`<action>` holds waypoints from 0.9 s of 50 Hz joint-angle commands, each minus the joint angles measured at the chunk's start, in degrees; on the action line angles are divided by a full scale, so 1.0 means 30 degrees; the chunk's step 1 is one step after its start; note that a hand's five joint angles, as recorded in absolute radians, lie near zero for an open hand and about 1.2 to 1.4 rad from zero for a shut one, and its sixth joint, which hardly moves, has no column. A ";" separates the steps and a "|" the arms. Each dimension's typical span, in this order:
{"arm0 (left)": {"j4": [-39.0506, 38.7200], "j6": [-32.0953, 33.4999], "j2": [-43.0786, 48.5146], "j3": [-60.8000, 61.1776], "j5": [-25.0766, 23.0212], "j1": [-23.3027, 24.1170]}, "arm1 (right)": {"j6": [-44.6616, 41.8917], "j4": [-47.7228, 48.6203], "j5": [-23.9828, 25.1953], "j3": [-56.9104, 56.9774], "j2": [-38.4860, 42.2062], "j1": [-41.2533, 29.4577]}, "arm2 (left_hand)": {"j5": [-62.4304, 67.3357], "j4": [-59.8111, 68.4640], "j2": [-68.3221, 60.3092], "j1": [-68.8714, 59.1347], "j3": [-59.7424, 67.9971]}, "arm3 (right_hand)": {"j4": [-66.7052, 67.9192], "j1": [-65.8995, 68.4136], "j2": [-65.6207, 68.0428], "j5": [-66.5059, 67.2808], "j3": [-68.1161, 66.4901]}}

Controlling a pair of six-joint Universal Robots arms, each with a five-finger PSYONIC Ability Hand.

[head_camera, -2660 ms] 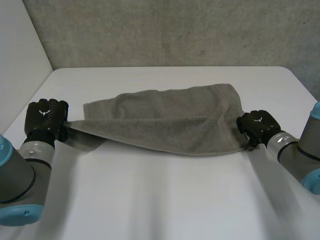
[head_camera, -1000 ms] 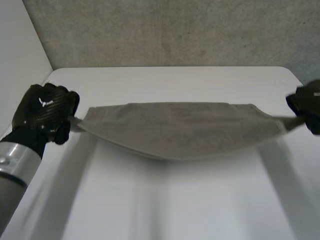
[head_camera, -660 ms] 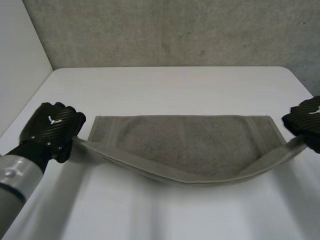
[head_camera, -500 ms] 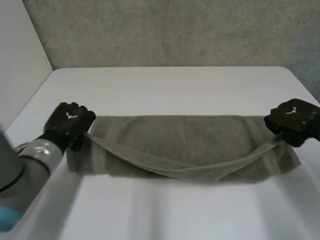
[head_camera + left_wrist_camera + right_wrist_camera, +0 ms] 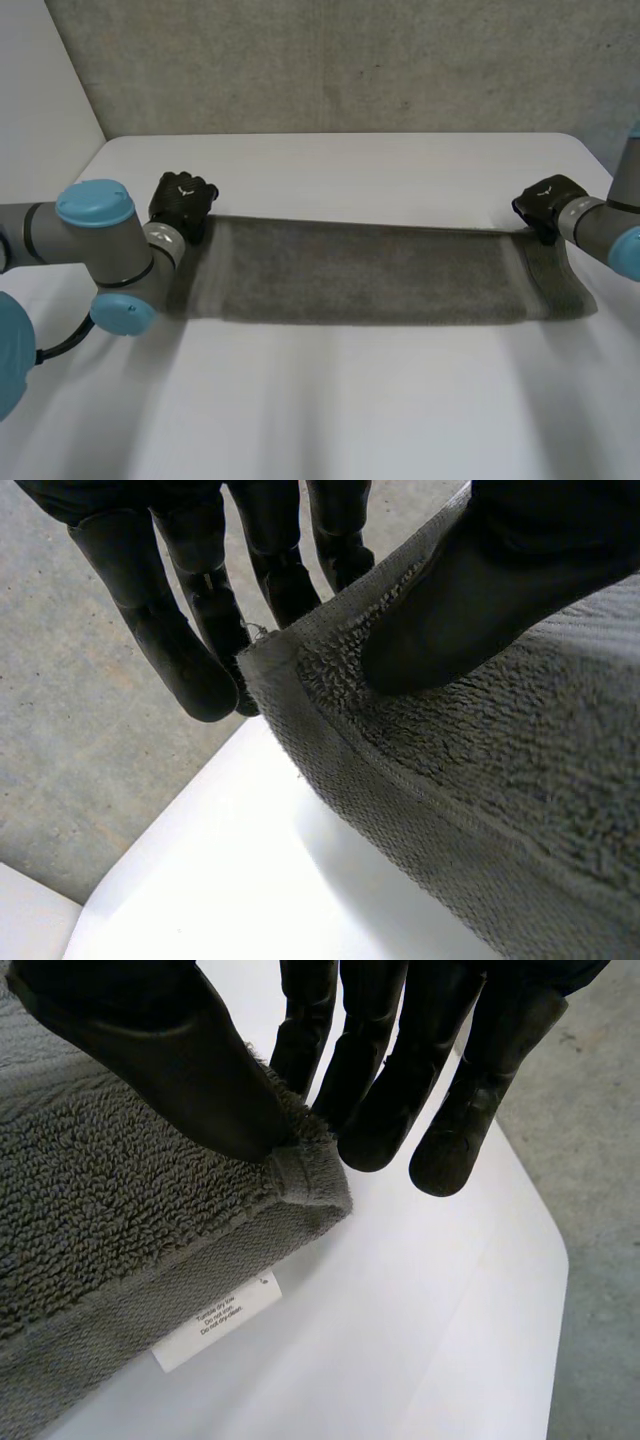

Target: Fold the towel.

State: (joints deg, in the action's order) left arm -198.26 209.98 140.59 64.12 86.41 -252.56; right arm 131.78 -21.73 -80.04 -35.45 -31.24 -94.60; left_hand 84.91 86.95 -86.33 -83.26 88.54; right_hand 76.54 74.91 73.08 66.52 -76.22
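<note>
Behind the white bench (image 5: 350, 400) stood a rough grey wall. On the bench lay the towel (image 5: 370, 275), a grey terry cloth with a looped pile and a flat hemmed border. It was doubled over into a long band with one layer upon the other, and it stretched flat across the bench from one hand to the other. The left hand (image 5: 182, 200) was at the far corner of the towel's left end. In its wrist view its thumb (image 5: 470, 600) pressed on top of the corner, while its fingers (image 5: 170, 640) reached straight down behind the hem, so the cloth was pinched between them. The right hand (image 5: 547, 198) held the far corner of the right end in the same way, thumb (image 5: 190, 1070) above and fingers (image 5: 470, 1110) straight behind the edge. A small white label (image 5: 215, 1320) stuck out from under the towel near this corner and lay on the bench.
</note>
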 commanded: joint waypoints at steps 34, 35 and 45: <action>-0.1789 -0.3833 -1.0501 1.2134 0.2339 0.0838 | 0.2802 0.6213 0.0138 -1.6443 -1.2026 -0.0488 | -2.8233 -2.5577 2.5373 2.4349 -2.6108 | -2.2179 -2.1635 -2.1028 -2.2175 2.2072; -0.1795 -0.3840 -1.0506 1.2142 0.2338 0.0838 | 0.2802 0.6219 0.0139 -1.6456 -1.2030 -0.0487 | -2.8233 -2.5577 2.5373 2.4349 -2.6108 | -2.2179 -2.1635 -2.1028 -2.2175 2.2072; -0.4693 -0.5481 -1.1063 1.4543 0.2280 0.0838 | 0.2772 1.0438 0.1603 -2.0909 -1.2176 0.1417 | -2.8233 -2.5577 2.5373 2.4349 -2.6108 | -1.8730 -1.8187 -1.7580 -1.8727 1.8624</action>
State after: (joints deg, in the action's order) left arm -208.98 194.56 106.84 105.92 93.26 -250.12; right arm 140.15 4.56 -78.31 -94.85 -68.78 -93.02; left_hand 12.55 15.23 -14.67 -15.05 14.06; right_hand 16.44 16.59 16.27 6.42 -16.25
